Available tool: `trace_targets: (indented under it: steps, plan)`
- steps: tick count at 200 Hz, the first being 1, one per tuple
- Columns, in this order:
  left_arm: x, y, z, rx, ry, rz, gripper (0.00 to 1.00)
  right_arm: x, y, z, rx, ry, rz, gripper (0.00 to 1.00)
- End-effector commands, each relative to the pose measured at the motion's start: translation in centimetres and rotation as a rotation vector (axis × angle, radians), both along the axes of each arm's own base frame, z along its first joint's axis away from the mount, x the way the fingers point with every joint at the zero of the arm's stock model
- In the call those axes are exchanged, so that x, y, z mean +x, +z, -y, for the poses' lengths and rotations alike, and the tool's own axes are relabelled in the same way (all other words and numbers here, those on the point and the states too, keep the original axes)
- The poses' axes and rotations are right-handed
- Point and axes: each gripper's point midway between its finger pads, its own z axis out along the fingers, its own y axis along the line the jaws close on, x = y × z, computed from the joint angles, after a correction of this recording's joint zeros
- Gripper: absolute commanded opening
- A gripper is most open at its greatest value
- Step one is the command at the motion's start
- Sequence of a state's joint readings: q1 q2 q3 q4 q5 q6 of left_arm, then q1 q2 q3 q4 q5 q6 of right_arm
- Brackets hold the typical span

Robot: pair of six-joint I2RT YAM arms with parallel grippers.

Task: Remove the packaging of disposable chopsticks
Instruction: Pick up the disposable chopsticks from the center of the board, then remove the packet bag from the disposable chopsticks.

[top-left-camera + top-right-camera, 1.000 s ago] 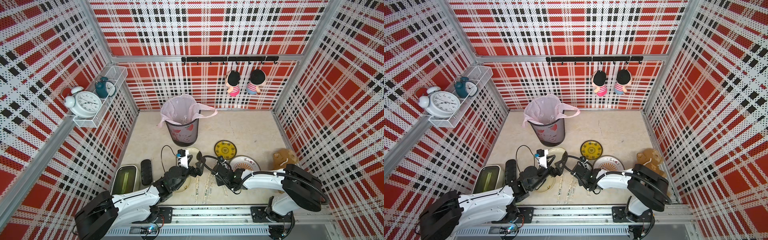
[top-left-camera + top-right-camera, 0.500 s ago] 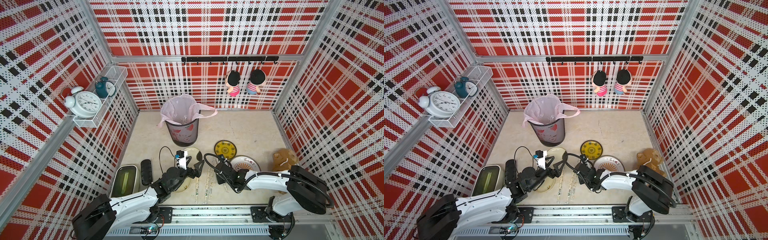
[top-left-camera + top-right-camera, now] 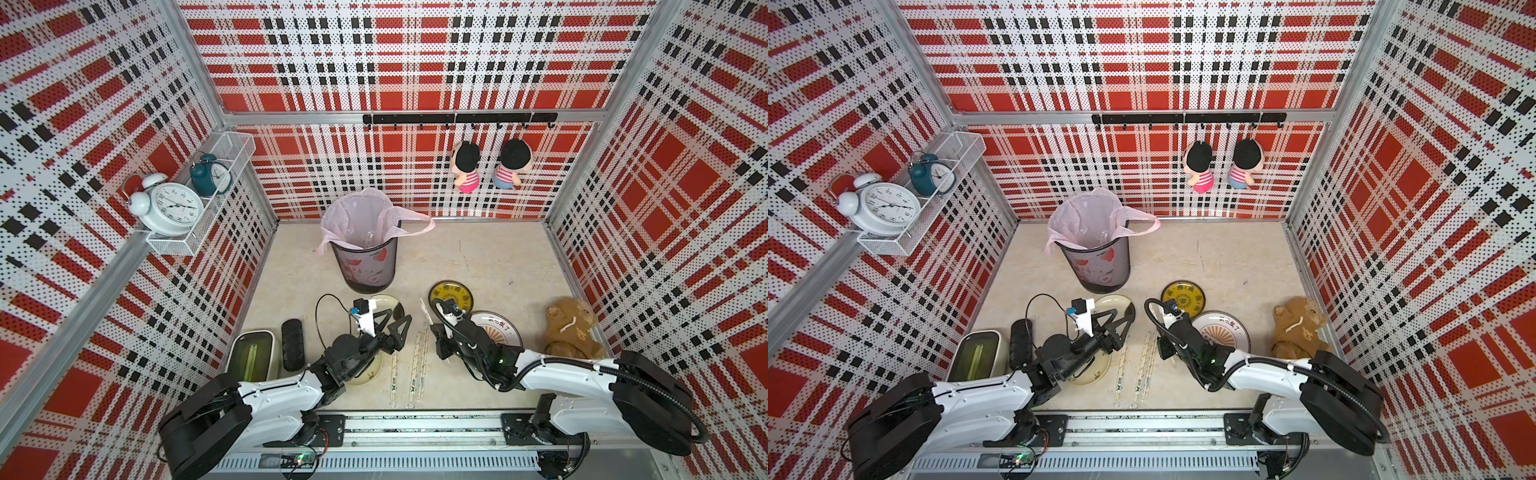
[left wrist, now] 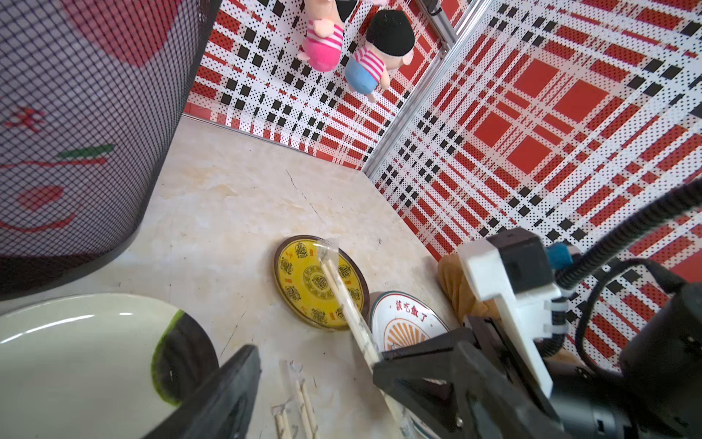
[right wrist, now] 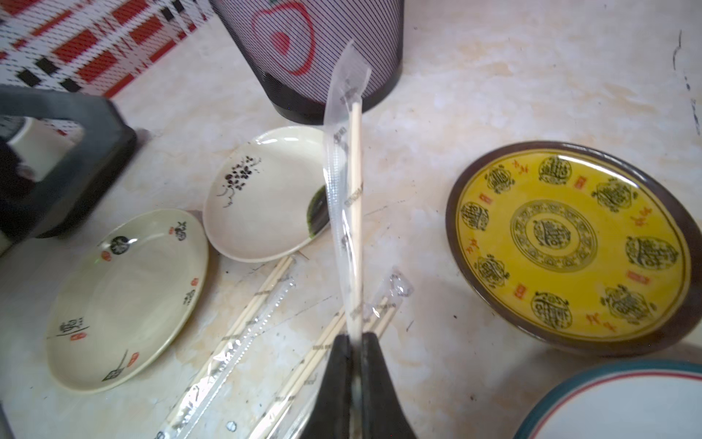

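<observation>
Grip is made: right gripper [image 5: 355, 338] clamps one packaging sleeve [image 3: 424, 311], disposable chopsticks [image 5: 356, 190] inside, now lifted and pointing 11 o'clock in a top view; left gripper [image 4: 313, 357], jaws apart but narrowing, waits at its 9 o'clock to strip.

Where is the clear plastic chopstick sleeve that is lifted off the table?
In the right wrist view, the sleeve sticks up from the shut right gripper, between the round cream dish and the dark-rimmed yellow plate.
</observation>
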State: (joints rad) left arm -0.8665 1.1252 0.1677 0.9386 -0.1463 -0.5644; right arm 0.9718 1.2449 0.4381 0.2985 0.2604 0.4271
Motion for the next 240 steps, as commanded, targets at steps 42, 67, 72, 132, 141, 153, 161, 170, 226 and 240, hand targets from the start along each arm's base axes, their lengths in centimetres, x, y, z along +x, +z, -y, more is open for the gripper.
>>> trace_targets:
  steps: [42,67,72,132,141,153,161,170,226,240]
  plan:
    - [1.3,3.7,2.0,-0.15,-0.007,0.067,0.68,-0.7,6.4,-1.7,0.153,0.162,0.29,0.01]
    - [1.8,3.9,3.0,-0.159,0.002,0.069,0.6,-0.9,7.1,-1.5,0.157,0.174,0.34,0.0]
    - [1.9,4.0,3.0,-0.164,0.009,0.072,0.59,-0.8,7.2,-1.6,0.155,0.177,0.345,0.0]
    - [2.4,4.5,4.1,-0.209,0.005,0.078,0.38,-0.9,8.3,-2.2,0.162,0.208,0.394,0.0]
    - [2.5,4.5,4.2,-0.217,0.006,0.077,0.34,-0.9,8.4,-2.3,0.161,0.212,0.397,0.0]
    - [2.6,4.5,4.4,-0.221,0.001,0.076,0.28,-0.8,8.4,-2.4,0.158,0.212,0.398,0.0]
    - [2.7,4.5,4.5,-0.224,-0.003,0.075,0.25,-0.7,8.4,-2.6,0.157,0.214,0.398,0.0]
    - [2.8,4.4,4.6,-0.224,-0.014,0.07,0.23,-0.6,8.4,-2.7,0.154,0.213,0.397,0.01]
    - [3.1,4.0,4.7,-0.221,-0.025,0.057,0.06,-0.2,8.1,-3.6,0.15,0.223,0.39,0.03]
    - [3.2,3.9,4.8,-0.219,-0.034,0.054,0.02,-0.2,8.0,-3.8,0.152,0.231,0.385,0.08]
